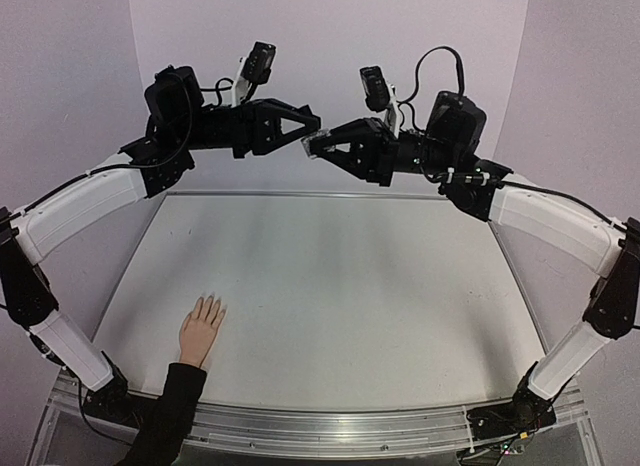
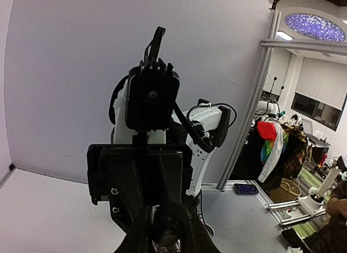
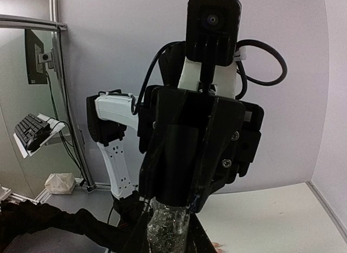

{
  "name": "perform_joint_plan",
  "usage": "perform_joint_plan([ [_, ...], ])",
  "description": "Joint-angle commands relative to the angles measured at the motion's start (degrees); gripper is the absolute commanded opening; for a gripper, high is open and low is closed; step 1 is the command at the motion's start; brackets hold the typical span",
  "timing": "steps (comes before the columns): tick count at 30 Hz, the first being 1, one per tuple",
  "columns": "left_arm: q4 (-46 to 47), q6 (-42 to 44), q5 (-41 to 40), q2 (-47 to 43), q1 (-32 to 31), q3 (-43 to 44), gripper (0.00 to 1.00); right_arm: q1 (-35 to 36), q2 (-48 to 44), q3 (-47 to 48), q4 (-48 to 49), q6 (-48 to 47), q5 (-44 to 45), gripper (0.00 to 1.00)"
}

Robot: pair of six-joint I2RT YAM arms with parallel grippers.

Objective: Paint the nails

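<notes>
Upper centre we saw right gripper (image 1: 314, 146) clamped on clear glittery bottle (image 3: 168, 230), left gripper (image 1: 310, 123) pinching its black round cap (image 2: 171, 230); we judged a square twist, bottle steady, best

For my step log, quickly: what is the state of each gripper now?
Left gripper: closed, apparently on the black cap.
Right gripper: closed, holding the clear bottle.

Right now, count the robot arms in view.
2: the left arm arches up along the left side, the right arm along the right; none seem hidden.
</notes>
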Motion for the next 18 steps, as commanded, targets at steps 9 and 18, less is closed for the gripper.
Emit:
perform_joint_plan([
  [9,-20.0,3.4,-36.8,-9.3,-4.1,-0.7,0.88,0.6,-3.0,-7.8,1.9,-14.8,35.5,0.00],
  [18,-28.1,-4.0,-50.9,-3.8,-4.1,6.5,0.77,6.2,0.7,-5.0,-1.0,-22.5,60.1,0.00],
])
